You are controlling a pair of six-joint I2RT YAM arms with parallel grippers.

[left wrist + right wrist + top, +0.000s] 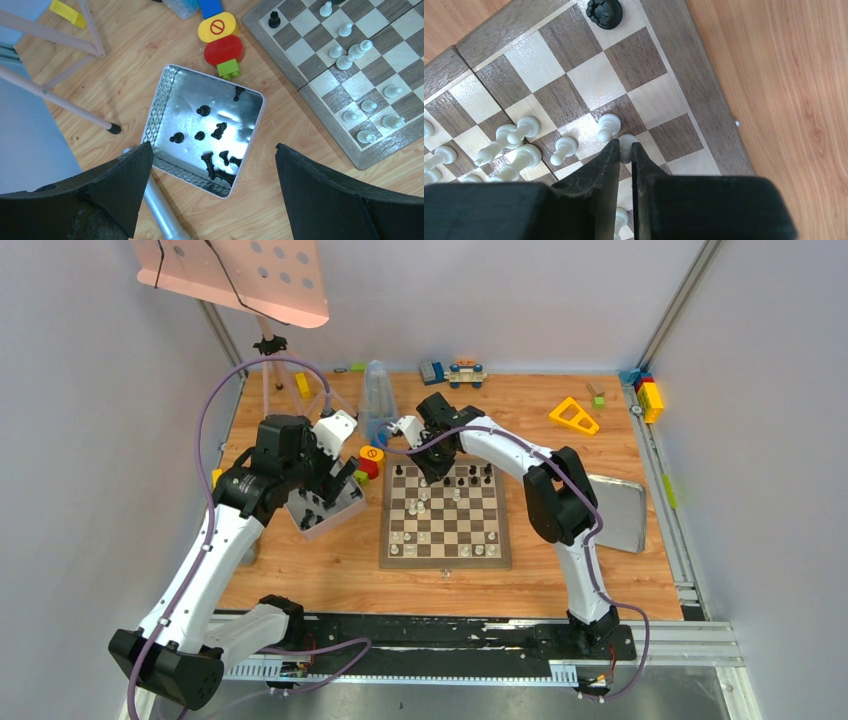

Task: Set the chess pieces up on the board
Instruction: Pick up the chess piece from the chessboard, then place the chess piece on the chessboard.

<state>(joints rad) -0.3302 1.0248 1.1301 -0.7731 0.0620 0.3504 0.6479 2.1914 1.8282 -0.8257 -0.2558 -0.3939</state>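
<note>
The wooden chessboard (445,560) lies mid-table with several white and black pieces on it. My right gripper (625,147) is over the board's far left part (432,476) and is shut on a white pawn (626,141), beside other white pieces (519,135). A black rook (604,11) stands near the board's corner (589,82). My left gripper (212,150) is open and empty above a square metal tin (156,112) that holds several black pieces (219,131). The tin (330,525) sits left of the board (395,55).
A red, yellow and green toy block stack (222,42) stands between the tin and the board. A silver cylinder (157,210) lies beside the tin. Stand legs (60,100) are on the left. A flat grey metal tray (620,515) lies right of the board, and a yellow wedge (573,415) far right.
</note>
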